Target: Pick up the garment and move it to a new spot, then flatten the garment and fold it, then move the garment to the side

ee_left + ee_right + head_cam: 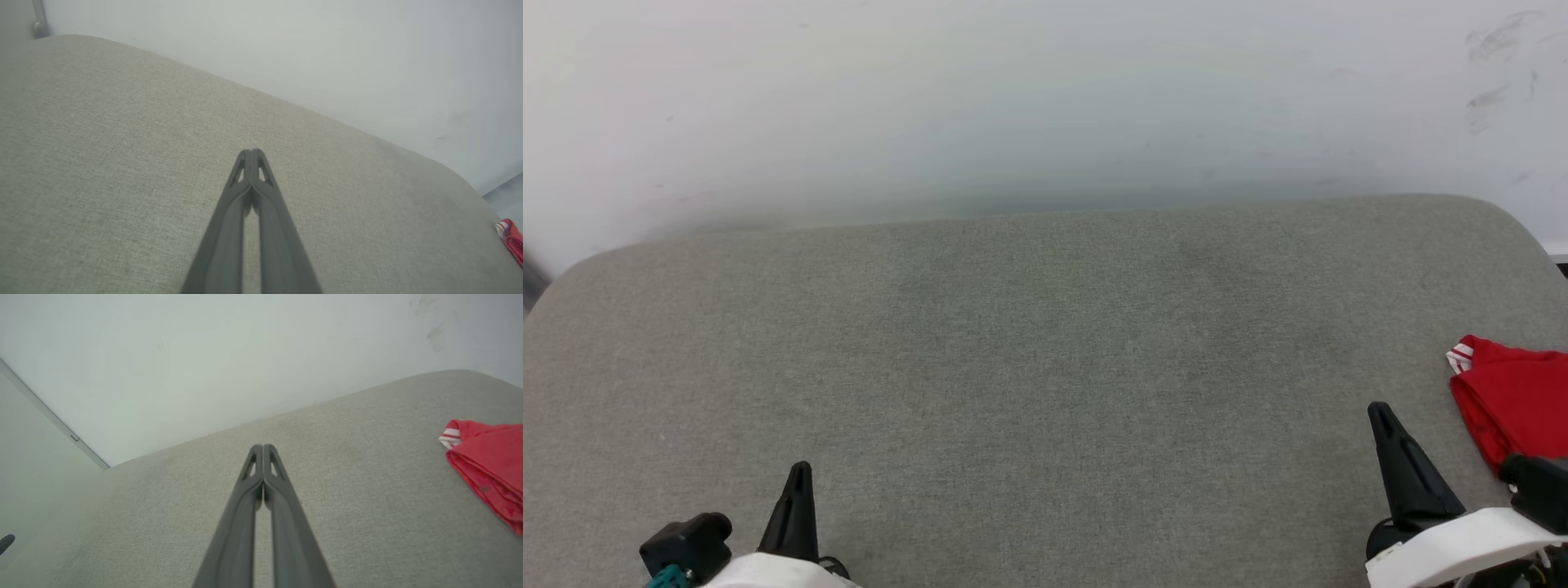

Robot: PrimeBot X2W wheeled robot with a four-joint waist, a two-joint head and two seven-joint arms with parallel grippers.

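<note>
From the head view, the left gripper (800, 469) sits low over the grey cushion (1045, 343) with its two dark fingers pressed together and nothing between them. The right gripper (1378, 410) is likewise pinched closed and empty. The red jersey (1515, 400) lies folded on the cushion just beside the right gripper, on its outer side, and well apart from the left one; part of it runs off the frame edge. A pale wall (1013, 98) rises beyond both sets of fingertips. In the left wrist view, the closed fingers point across bare cushion, and a scrap of red shows far off to their right. In the right wrist view, the fingers are sealed at the tips, and the jersey lies folded to their right, its striped trim (449, 437) at the corner nearest them. The cloth looks thin, light and limp, so I expect it to sag and slide rather than hold any shape. A pinch on that trimmed corner, or on the thicker rolled fold below it, seems the surest hold once the fingers part.
</note>
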